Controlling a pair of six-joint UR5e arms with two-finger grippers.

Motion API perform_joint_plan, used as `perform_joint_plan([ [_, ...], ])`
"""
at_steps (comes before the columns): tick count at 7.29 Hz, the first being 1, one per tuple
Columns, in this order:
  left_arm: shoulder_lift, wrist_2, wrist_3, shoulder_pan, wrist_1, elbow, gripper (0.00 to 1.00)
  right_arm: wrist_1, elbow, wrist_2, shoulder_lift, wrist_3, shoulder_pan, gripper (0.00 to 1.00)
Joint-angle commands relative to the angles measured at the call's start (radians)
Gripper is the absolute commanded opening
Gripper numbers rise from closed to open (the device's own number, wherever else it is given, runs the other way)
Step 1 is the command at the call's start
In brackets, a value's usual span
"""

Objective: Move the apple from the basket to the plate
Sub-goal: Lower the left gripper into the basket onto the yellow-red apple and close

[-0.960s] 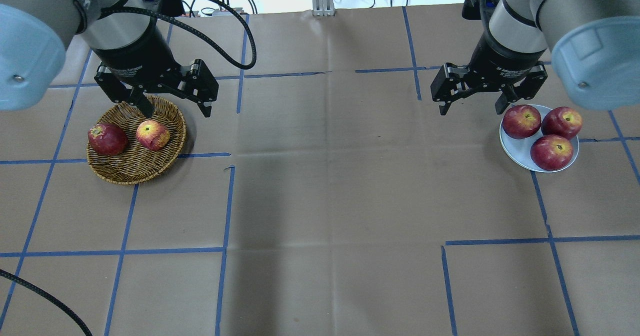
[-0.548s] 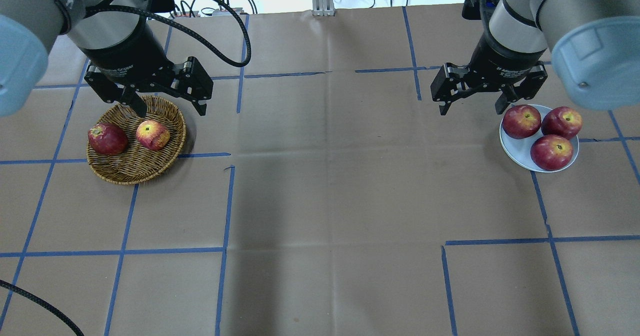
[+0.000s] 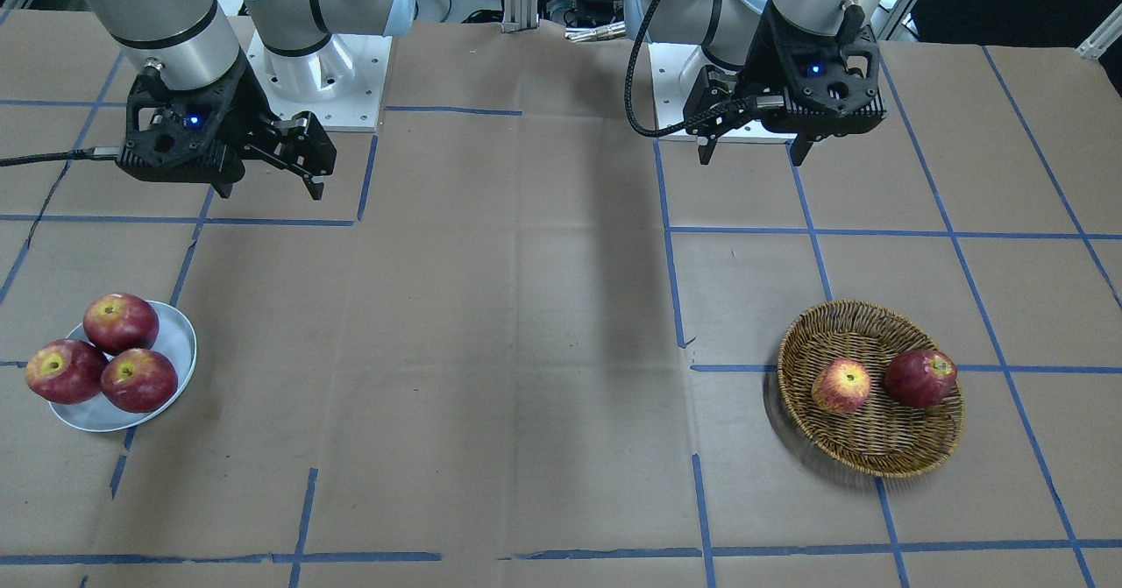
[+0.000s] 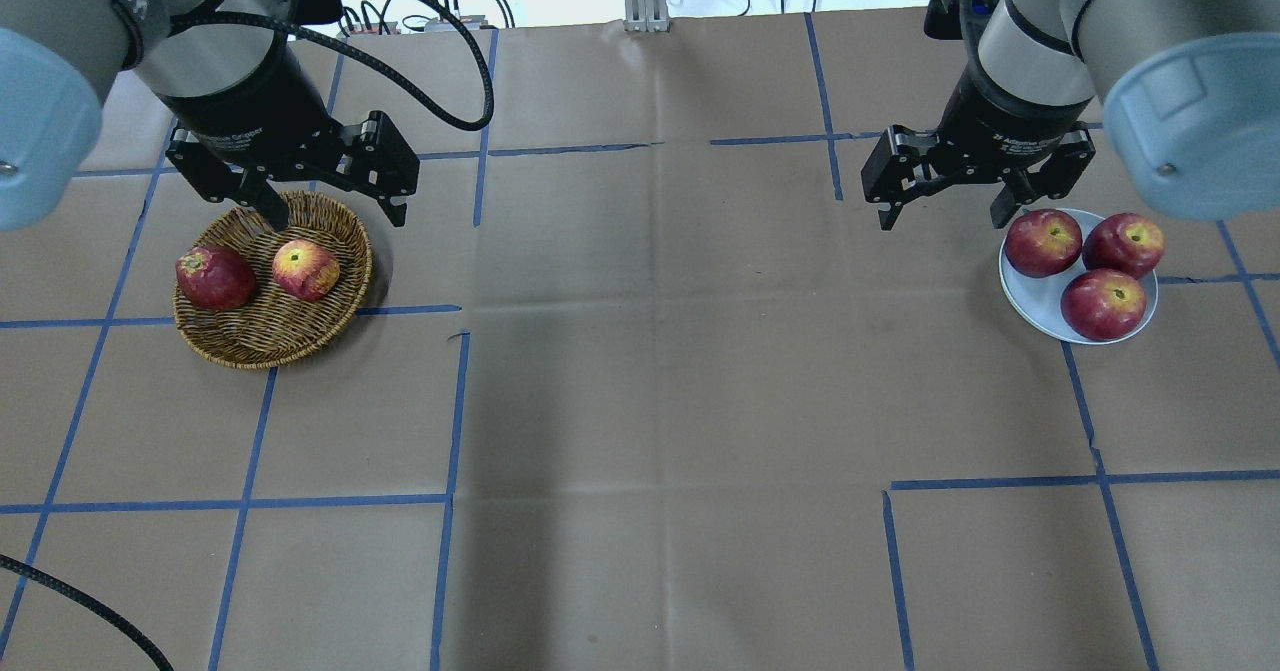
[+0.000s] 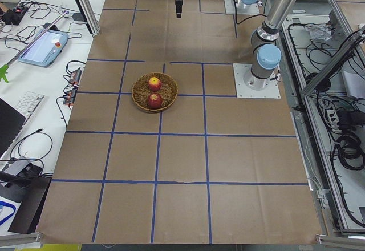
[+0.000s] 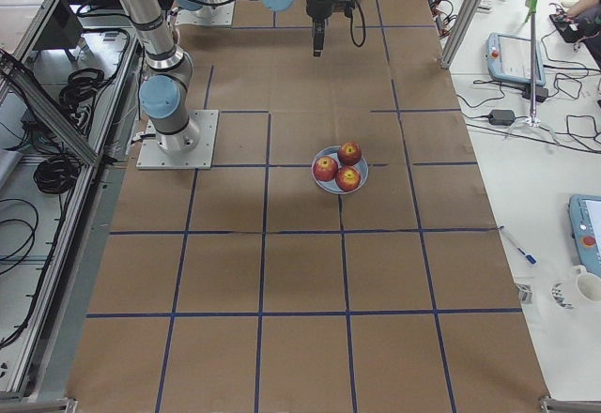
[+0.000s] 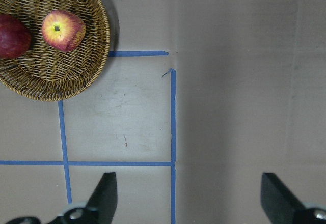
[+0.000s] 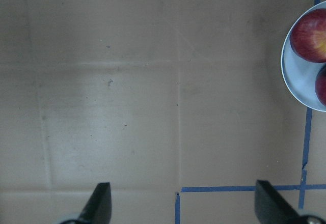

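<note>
Basket (image 3: 877, 458) on counter (image 3: 526, 351), view's right: apple (image 3: 841, 386) just beside dark red apple (image 3: 919, 378). Plate (image 3: 181, 343), view's left: three red apples (image 3: 121, 322). Left end effector (image 3: 751, 155), right end effector (image 3: 267, 187) near base, jaws spread, empty.

the plate (image 8: 298, 80) (right wrist view) is cut off rightward.

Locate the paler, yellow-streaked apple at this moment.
In the overhead view the apple lies at the left, in the right half of the basket, just right of the dark red apple and not touching it.
</note>
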Motion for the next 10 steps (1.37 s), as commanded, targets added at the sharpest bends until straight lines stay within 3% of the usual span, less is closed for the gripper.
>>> perform_joint_plan([
  [1, -0.045, 0.001, 0.165, 0.043, 0.088, -0.064, 0.99, -0.002, 0.000, 0.000, 0.000, 0.000, 0.000, 1.00],
  [3, -0.088, 0.002, 0.377, 0.123, 0.211, -0.154, 0.99, -0.002, 0.000, 0.000, 0.000, 0.000, 0.000, 1.00],
  [5, -0.163, 0.005, 0.524, 0.172, 0.347, -0.181, 0.99, -0.002, 0.000, 0.000, 0.000, 0.000, 0.000, 1.00],
  [7, -0.282, 0.007, 0.556, 0.247, 0.440, -0.181, 0.99, -0.002, 0.000, 0.000, 0.000, 0.000, 0.000, 1.00],
  [10, -0.382, 0.004, 0.498, 0.327, 0.614, -0.181, 0.99, -0.002, 0.000, 0.000, 0.000, 0.000, 0.000, 1.00],
])
